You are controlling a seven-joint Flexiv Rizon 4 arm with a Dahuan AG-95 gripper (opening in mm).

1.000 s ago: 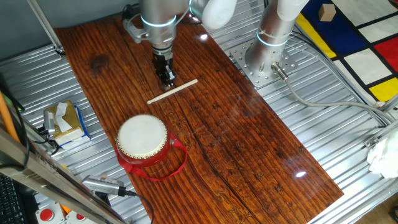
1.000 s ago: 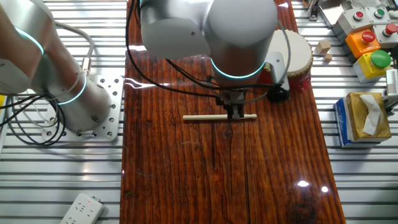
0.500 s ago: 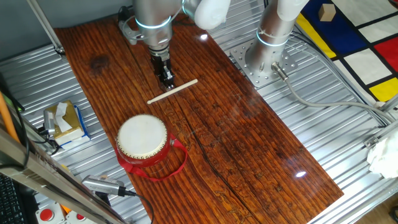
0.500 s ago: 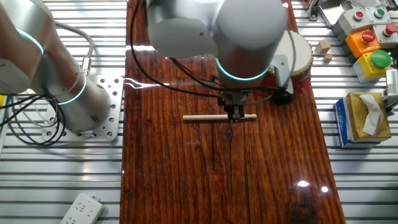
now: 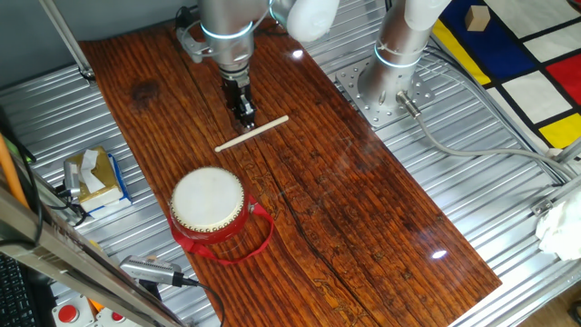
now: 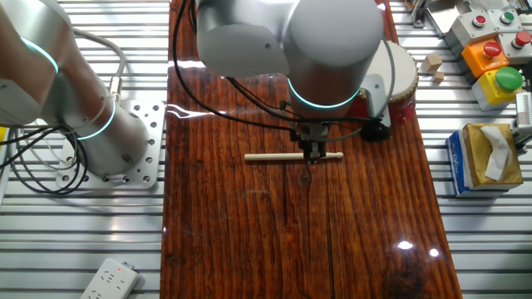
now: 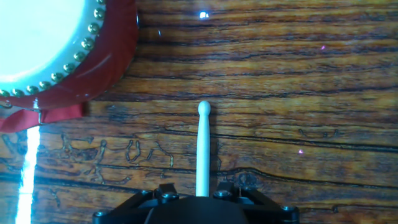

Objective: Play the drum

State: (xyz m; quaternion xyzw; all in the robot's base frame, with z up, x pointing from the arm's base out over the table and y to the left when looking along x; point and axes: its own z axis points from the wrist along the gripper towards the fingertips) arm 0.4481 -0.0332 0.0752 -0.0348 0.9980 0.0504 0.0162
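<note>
Gripper at the drumstick, drum off to one side

Closest to me in the hand view, I see the gripper [image 7: 202, 202] at the bottom edge with the pale drumstick [image 7: 203, 149] running straight out from its fingers, rounded tip pointing away over the wooden tabletop [image 7: 298, 93]. I cannot tell from this view whether the fingers are clamped on the stick, straddling it or only above it.

Further out in that view, the drum [image 7: 56, 46] fills the upper left corner: cream skin, ring of gold studs, red body. Its red strap [image 7: 37, 117] lies on the wood just below it. Stick tip and drum are apart.

From one fixed view, I see the gripper [image 5: 245, 113] standing upright over the stick [image 5: 252, 133], which lies flat on the wood, with the drum [image 5: 208, 203] well apart toward the near edge. A tissue box [image 5: 93, 176] sits on the metal surface beside the board.

From the other fixed view, the gripper [image 6: 314, 152] is at the stick [image 6: 293, 156] toward one end, and the drum [image 6: 397, 73] is partly hidden behind the arm. Beyond it sit coloured push buttons [image 6: 495, 58].
</note>
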